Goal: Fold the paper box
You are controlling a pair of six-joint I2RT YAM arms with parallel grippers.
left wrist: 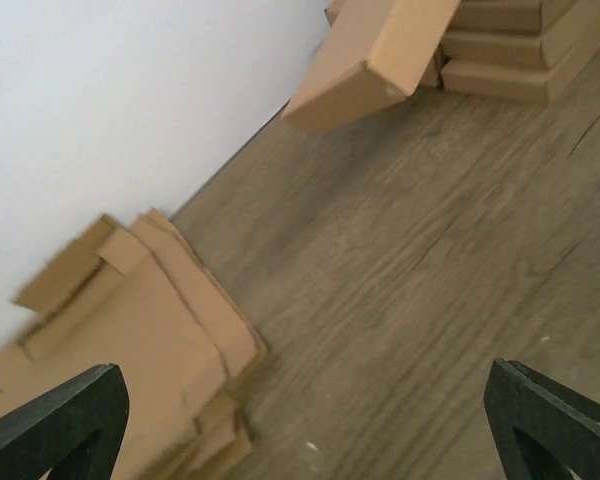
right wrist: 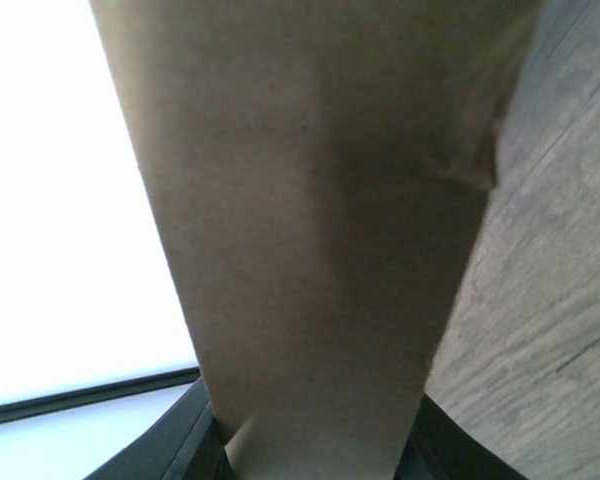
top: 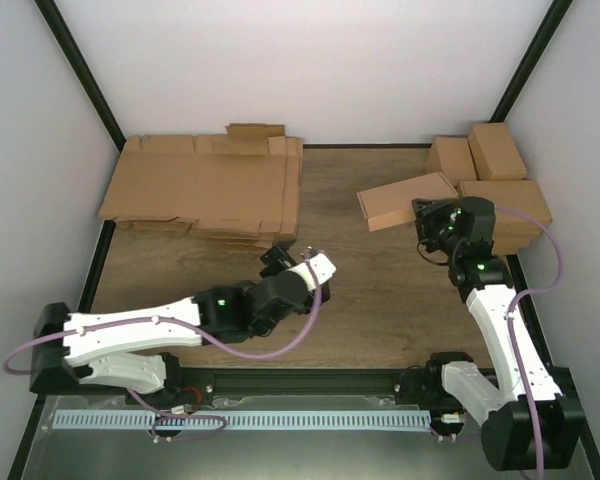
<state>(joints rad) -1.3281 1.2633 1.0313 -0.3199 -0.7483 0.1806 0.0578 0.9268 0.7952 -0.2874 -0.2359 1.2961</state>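
Paper box (top: 407, 200), closed and shallow, sits toward the back right of the wood-grain table (top: 370, 300), which white walls (top: 310, 70) enclose on three sides. A pile of flat cardboard sheets (top: 205, 190) fills the back left corner; stacked finished boxes (top: 495, 175) fill the back right. The right gripper (top: 427, 213) is clamped on the paper box's near end, just beside that stack. The left gripper (top: 280, 255) is spread wide, gripping nothing, near the sheets.

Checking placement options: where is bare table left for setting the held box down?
Bare table lies between the left gripper and right gripper, and behind, between flat sheets and the paper box. Crowded: stacked boxes back right.
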